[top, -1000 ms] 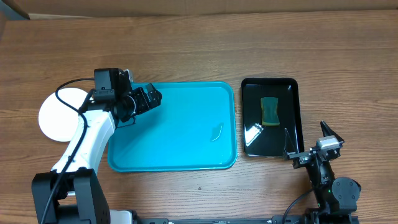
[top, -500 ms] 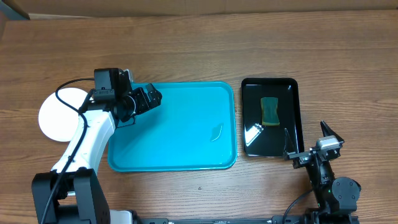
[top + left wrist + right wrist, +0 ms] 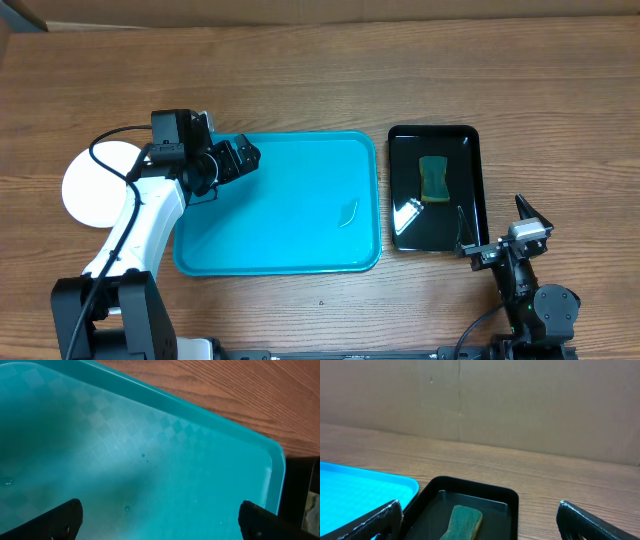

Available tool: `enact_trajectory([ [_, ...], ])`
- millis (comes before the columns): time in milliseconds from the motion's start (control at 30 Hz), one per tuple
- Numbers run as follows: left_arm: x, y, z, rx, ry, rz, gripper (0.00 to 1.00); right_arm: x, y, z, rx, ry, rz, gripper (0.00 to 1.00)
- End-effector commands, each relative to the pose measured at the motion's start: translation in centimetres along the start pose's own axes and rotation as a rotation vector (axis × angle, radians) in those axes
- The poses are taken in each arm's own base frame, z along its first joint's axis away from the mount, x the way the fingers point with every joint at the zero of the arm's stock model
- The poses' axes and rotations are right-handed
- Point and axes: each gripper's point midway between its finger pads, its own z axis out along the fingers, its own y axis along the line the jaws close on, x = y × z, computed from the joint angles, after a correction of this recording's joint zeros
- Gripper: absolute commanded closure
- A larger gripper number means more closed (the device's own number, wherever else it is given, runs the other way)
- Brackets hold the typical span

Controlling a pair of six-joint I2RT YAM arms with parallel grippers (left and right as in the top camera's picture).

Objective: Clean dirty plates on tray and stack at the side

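Observation:
The turquoise tray (image 3: 300, 240) lies mid-table and holds no plates, only a small wet smear. A white round plate (image 3: 88, 190) lies on the table to the left of the tray, partly under my left arm. I cannot tell whether other plates lie beneath it, and the pale yellow-green plate is not in view. My left gripper (image 3: 243, 158) hovers over the tray's far left corner, open and empty. In the left wrist view the gripper (image 3: 160, 522) looks at the tray floor (image 3: 150, 450). My right gripper (image 3: 493, 222) is open and empty near the black tray's front edge.
A glossy black tray (image 3: 470, 200) with a green sponge (image 3: 433, 177) stands to the right of the turquoise tray. It also shows in the right wrist view (image 3: 470, 487) with the sponge (image 3: 465, 520). A cardboard wall (image 3: 520, 405) rises behind the table.

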Motion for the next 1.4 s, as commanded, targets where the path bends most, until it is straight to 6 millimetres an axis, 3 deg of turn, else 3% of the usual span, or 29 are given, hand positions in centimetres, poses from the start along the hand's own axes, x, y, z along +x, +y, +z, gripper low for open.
enact_trajectory([
  [0,0.2,0.1,0.3,-0.008,0.008,0.024,0.0,0.2,-0.3,0.0,0.014,-0.005,-0.007,0.0],
  [700,0.3,0.0,0.3,-0.007,0.009,0.026,0.0,0.2,-0.3,0.0,0.013,-0.005,-0.007,0.0],
  [833,-0.1,-0.5,-0.5,0.003,-0.017,0.036,0.0,0.2,-0.3,0.0,0.013,-0.005,-0.007,0.0],
  [933,-1.0,-1.5,-2.4,0.025,-0.074,0.058,0.0,0.2,-0.3,0.0,0.013,-0.005,-0.007,0.0],
  [1067,-2.3,-3.6,-6.3,0.071,-0.188,0.101,0.0,0.2,-0.3,0.0,0.014,-0.005,-0.007,0.0],
  [1367,-3.1,-8.5,-18.1,0.197,-0.505,0.222,0.0,0.2,-0.3,0.0,0.013,-0.005,-0.007,0.0],
])
